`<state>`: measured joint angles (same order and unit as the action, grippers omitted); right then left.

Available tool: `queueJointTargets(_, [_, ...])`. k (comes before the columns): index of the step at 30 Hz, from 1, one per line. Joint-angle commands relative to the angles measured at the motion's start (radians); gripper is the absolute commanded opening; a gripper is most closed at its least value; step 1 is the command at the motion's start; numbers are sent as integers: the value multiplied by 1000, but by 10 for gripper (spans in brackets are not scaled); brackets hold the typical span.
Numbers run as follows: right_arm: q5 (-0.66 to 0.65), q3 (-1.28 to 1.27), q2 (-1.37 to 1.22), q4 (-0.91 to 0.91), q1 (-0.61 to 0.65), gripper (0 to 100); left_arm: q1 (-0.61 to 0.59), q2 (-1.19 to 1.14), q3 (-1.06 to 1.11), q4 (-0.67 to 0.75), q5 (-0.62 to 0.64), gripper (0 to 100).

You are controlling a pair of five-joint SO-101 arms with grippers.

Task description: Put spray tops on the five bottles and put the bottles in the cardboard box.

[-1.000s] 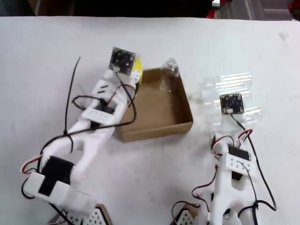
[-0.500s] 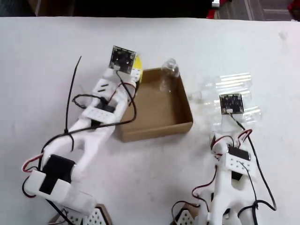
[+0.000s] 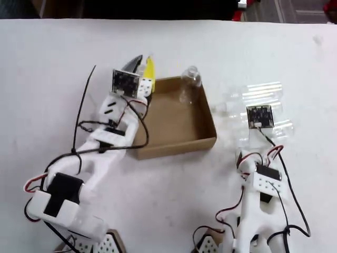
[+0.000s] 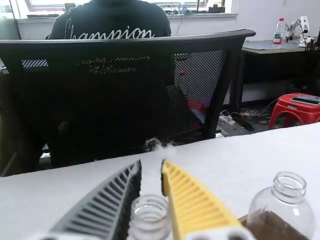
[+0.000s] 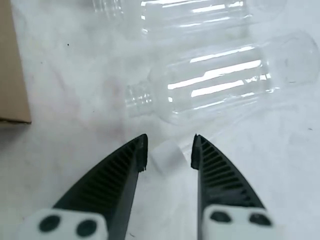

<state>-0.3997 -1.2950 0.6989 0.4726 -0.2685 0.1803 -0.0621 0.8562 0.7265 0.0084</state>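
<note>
My left gripper (image 4: 151, 164) points level over the far left corner of the cardboard box (image 3: 176, 121). It is open around the neck of an upright clear bottle (image 4: 150, 216), between its black and yellow fingers. A second open clear bottle (image 3: 189, 81) stands in the box's far right corner. Right of the box, my right gripper (image 5: 169, 142) hangs open just above the table, with a small white cap (image 5: 167, 156) between its fingertips. Two clear bottles (image 5: 225, 82) lie on their sides just beyond it.
The right arm's wrist (image 3: 259, 116) hovers over the lying bottles (image 3: 260, 100). The brown box wall (image 5: 12, 65) is close beside the right gripper. A black cable (image 3: 79, 121) loops off the left arm. A black chair (image 4: 125, 90) stands past the table's far edge.
My left gripper has shifted left off the box corner and tilted up, so its black and yellow fingers now stick out past the wrist board. The right arm has stayed still.
</note>
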Motion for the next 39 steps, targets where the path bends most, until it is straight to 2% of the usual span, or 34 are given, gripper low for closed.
queueJointTargets(1, [-9,3,-2,-21,7,126,-35,7,-3,35,77,46])
queueJointTargets(6, [-9,3,-2,-21,7,126,-39,7,-2,34,91,47])
queueJointTargets(9, [-9,3,-2,-21,7,126,-33,5,-3,-14,98,47])
queueJointTargets(13, [-9,3,-2,-21,7,126,-38,7,-11,-58,195,47])
queueJointTargets(19, [-9,3,-2,-21,7,126,-41,7,-8,-63,187,48])
queueJointTargets(21, [-9,3,-2,-21,7,126,-42,7,-8,-63,189,68])
queueJointTargets(27, [-9,3,-2,-21,7,126,-42,10,-6,-98,196,221])
queueJointTargets(29, [-9,3,-2,-21,7,126,-42,15,-11,-135,196,225])
queueJointTargets(39, [-9,3,-2,-21,7,126,-42,18,-11,-138,198,228])
